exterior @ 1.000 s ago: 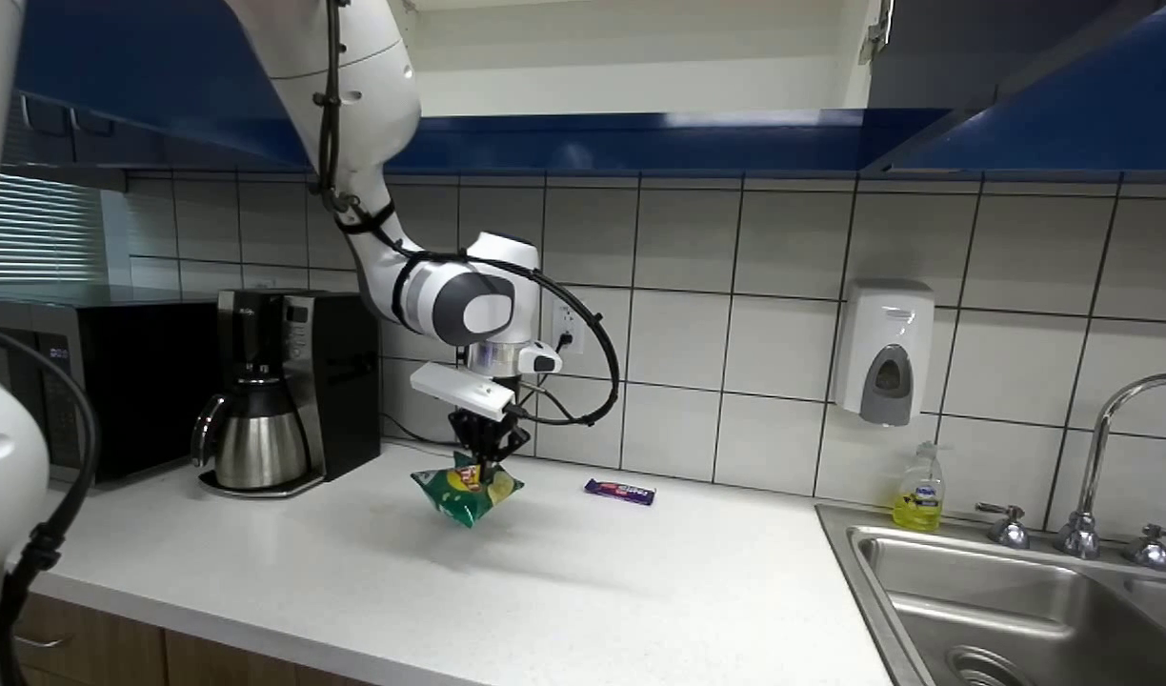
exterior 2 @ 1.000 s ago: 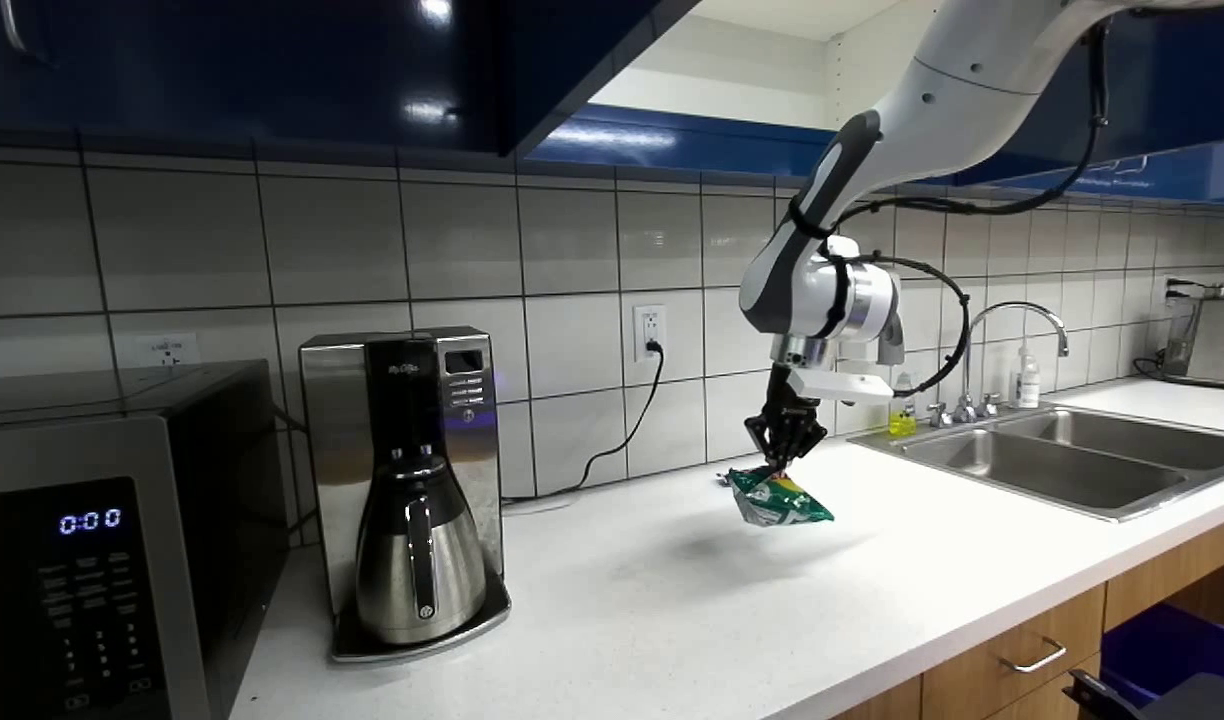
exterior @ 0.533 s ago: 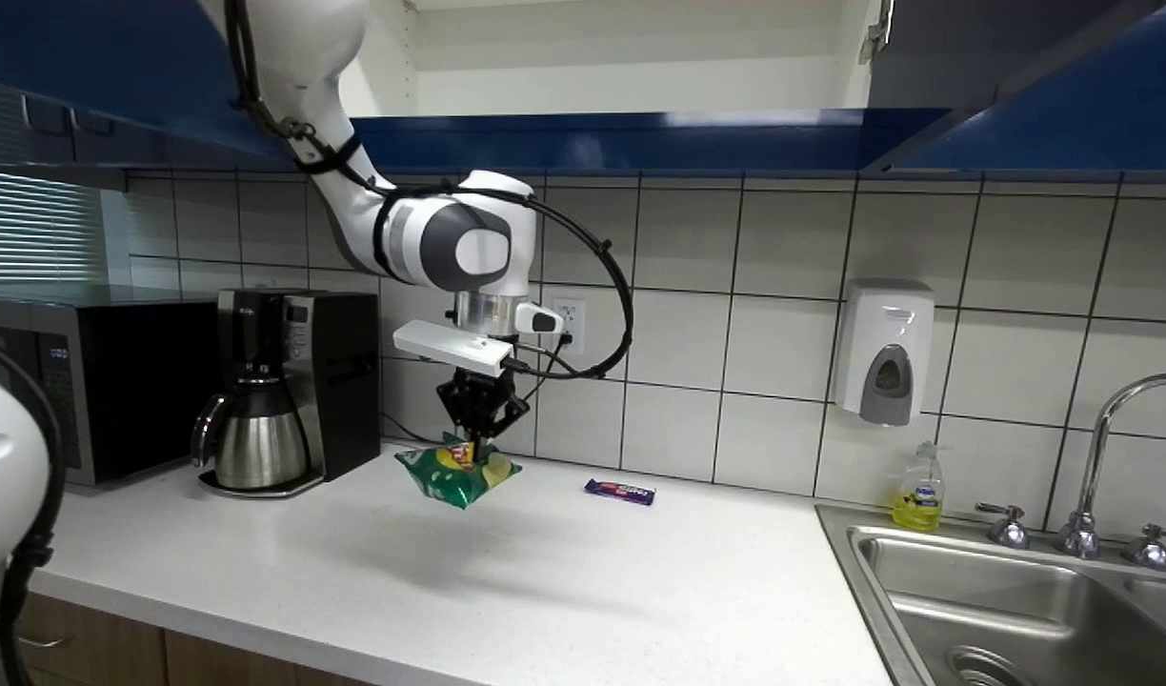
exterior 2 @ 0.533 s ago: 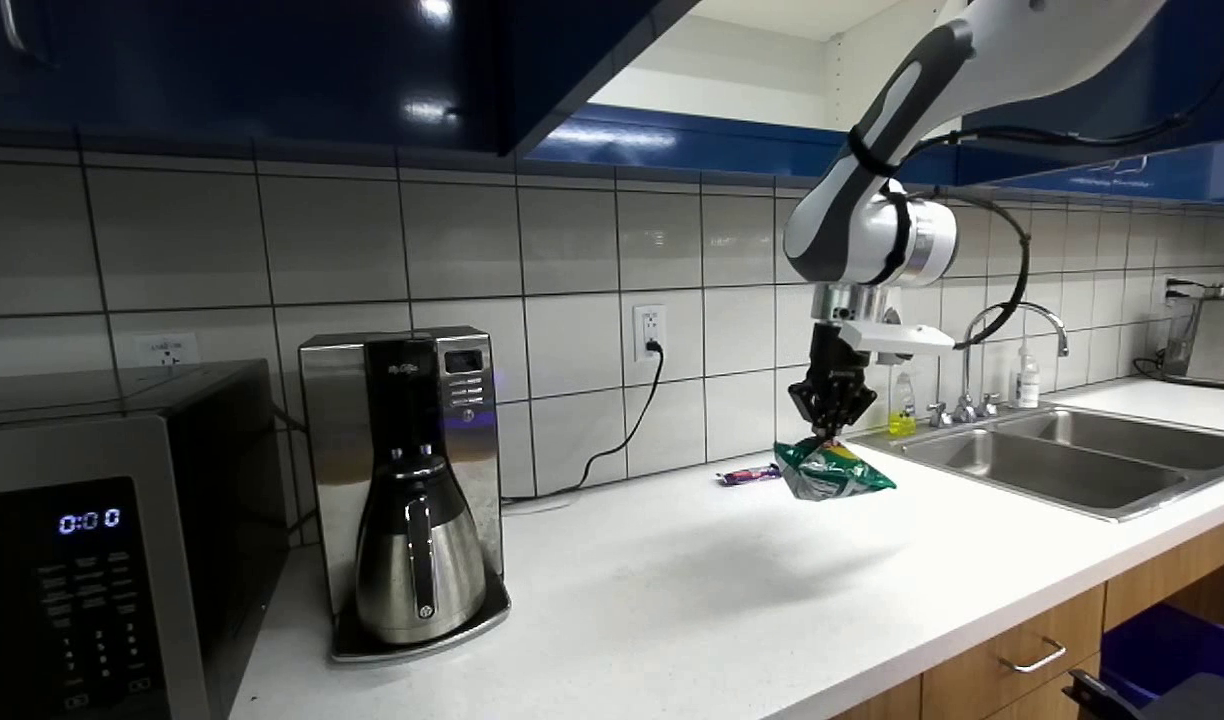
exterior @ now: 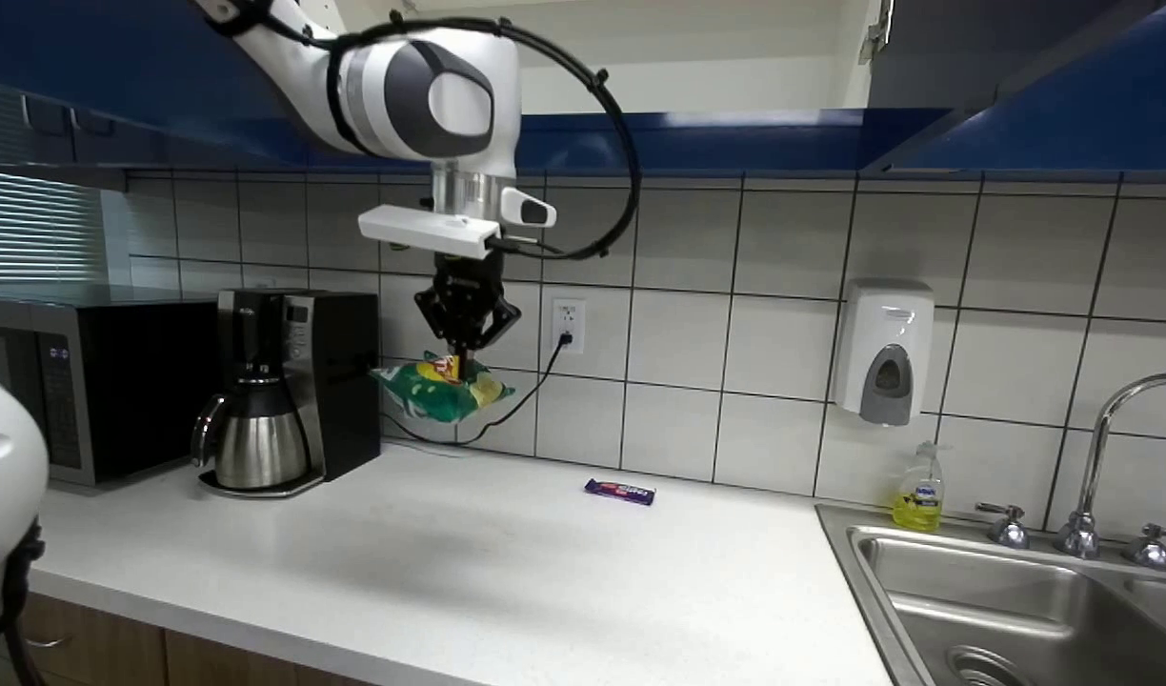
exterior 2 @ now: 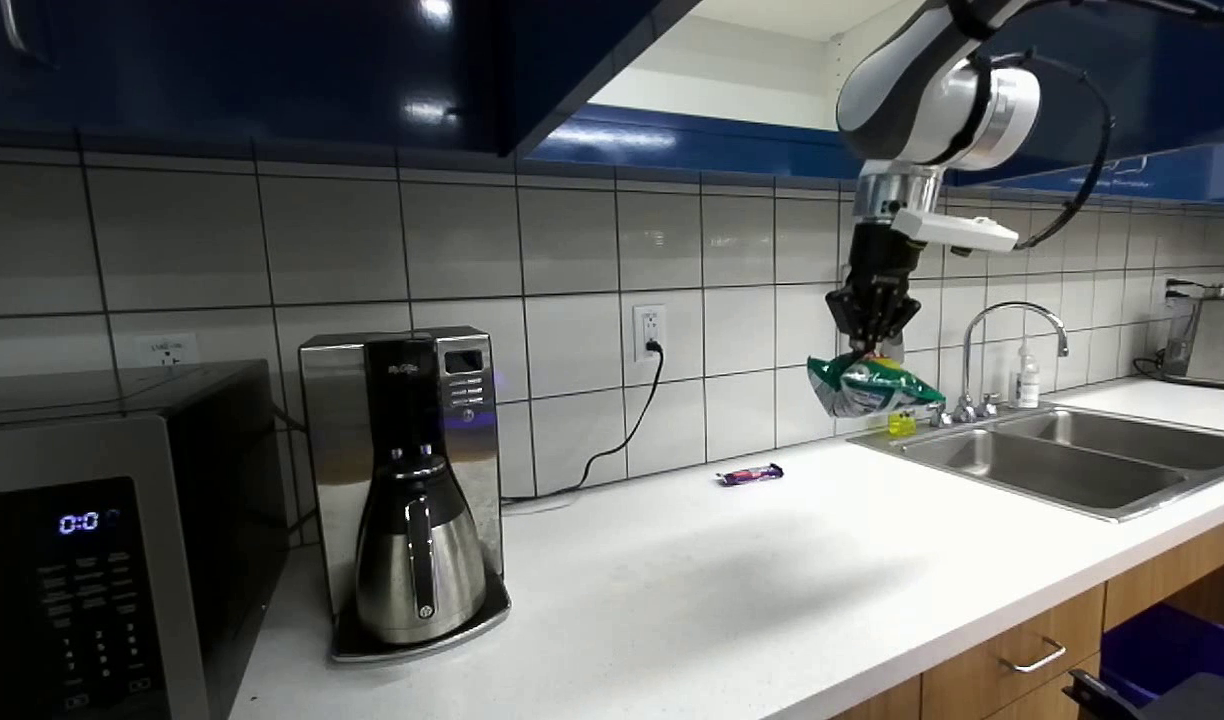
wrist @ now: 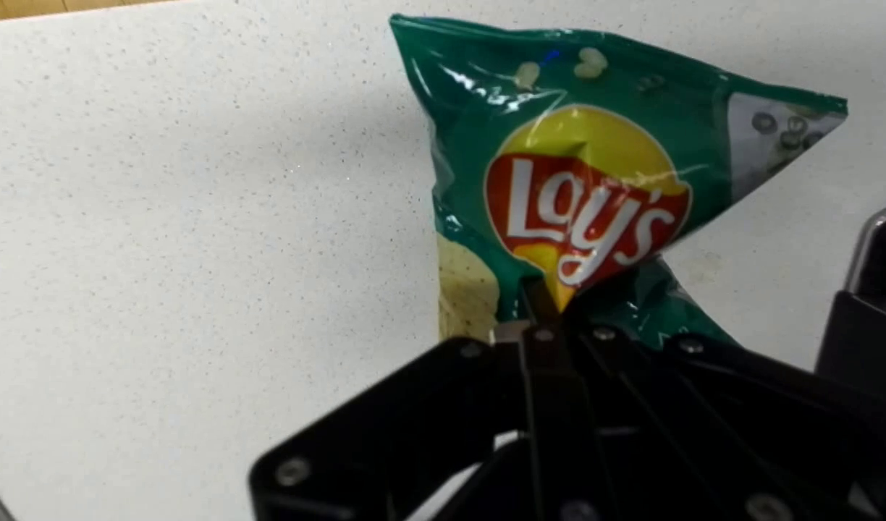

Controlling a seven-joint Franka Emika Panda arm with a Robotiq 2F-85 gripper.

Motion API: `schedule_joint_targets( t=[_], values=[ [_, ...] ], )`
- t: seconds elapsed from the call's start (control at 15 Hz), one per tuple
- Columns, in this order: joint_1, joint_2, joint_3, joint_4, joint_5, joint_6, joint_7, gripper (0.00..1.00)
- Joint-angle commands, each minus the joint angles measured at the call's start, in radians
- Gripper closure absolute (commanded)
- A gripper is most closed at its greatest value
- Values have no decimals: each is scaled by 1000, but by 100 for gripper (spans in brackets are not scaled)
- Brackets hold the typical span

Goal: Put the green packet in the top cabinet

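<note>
End effector (exterior: 461,368) pointing down, packet (wrist: 584,181) pinched midair.

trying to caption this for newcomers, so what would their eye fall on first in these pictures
Most likely the packet, green and pinched in the gripper, up above the white counter. Then perhaps the open cabinet, pale inside, above the tiled wall. After that, the steel coffee maker beside the microwave may draw a look.
</note>
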State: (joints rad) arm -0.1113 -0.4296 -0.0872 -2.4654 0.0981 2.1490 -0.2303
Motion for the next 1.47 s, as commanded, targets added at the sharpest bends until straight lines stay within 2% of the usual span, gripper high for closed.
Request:
schedule_joint_targets(
  t=[0.0, 0.27, 0.47, 1.0, 1.4],
  values=[
    [17, -153, -1, 36, -27, -133, 42, 100],
    [43, -242, 4, 141, -11, -230, 59, 100],
    [70, -256, 10, 244, 1, -243, 76, 100],
    [119, -218, 42, 502, 0, -245, 132, 100],
    [122, -127, 54, 696, -1, -229, 181, 100]
  ],
)
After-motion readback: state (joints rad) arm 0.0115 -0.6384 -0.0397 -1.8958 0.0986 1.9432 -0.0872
